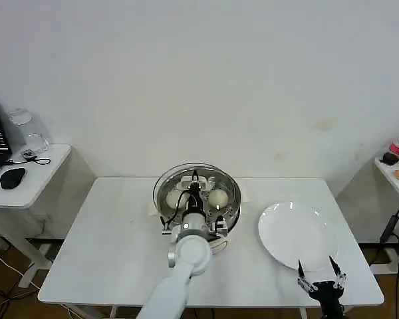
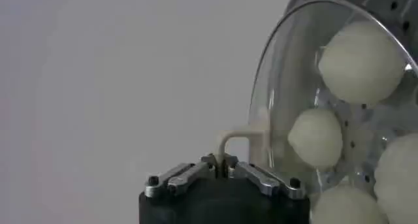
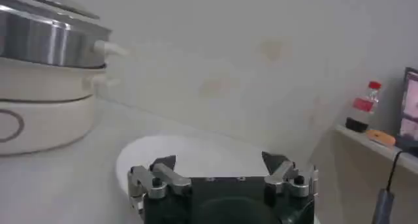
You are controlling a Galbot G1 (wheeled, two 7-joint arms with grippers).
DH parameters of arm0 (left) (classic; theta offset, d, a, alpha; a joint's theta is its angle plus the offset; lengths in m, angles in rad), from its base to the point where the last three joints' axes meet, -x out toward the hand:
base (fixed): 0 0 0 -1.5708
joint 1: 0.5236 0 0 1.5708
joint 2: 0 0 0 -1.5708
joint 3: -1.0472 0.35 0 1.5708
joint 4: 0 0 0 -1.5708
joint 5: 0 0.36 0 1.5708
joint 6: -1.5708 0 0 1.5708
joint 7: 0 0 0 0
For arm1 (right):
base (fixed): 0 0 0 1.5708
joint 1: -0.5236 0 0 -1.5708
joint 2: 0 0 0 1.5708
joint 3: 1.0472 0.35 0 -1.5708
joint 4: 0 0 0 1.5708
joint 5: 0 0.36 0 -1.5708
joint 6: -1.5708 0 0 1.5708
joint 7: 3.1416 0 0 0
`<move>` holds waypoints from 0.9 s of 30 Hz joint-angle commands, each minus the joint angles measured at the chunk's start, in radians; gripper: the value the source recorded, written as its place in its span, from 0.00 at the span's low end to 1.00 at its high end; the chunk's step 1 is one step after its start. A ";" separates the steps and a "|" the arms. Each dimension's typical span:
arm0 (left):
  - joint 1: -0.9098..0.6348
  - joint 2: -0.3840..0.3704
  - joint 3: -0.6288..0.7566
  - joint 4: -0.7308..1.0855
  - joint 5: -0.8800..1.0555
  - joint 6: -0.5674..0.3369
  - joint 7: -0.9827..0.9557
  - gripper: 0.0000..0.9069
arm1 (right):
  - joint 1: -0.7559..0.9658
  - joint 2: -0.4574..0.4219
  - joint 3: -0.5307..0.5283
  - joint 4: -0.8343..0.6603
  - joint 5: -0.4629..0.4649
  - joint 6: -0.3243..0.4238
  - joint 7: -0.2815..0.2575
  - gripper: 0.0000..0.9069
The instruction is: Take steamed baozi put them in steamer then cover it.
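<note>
At the middle of a white worktop, the steamer sits with its glass lid over it and buns visible through the glass on the perforated tray. The left gripper hangs above the steamer's centre, its fingers drawn together around the lid's whitish bar handle; the left wrist view shows four buns under the lid. To the right of the steamer lies a white plate, bare. The right gripper hovers at the near edge of that plate, well apart from the steamer, its fingers spread wide and holding nothing.
</note>
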State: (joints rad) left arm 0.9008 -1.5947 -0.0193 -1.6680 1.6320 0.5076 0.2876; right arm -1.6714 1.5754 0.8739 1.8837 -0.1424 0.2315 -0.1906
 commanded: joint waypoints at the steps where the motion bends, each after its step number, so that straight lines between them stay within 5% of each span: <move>1: -0.002 -0.011 0.010 0.014 -0.017 0.006 0.006 0.00 | 0.000 0.000 0.000 -0.003 -0.003 0.002 0.000 1.00; 27: 0.004 -0.013 0.020 0.022 -0.031 0.012 0.005 0.00 | 0.003 0.001 -0.009 -0.013 -0.014 0.004 -0.001 1.00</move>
State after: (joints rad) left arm 0.9038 -1.6074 0.0008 -1.6492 1.6020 0.5190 0.2940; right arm -1.6682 1.5758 0.8657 1.8712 -0.1543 0.2342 -0.1912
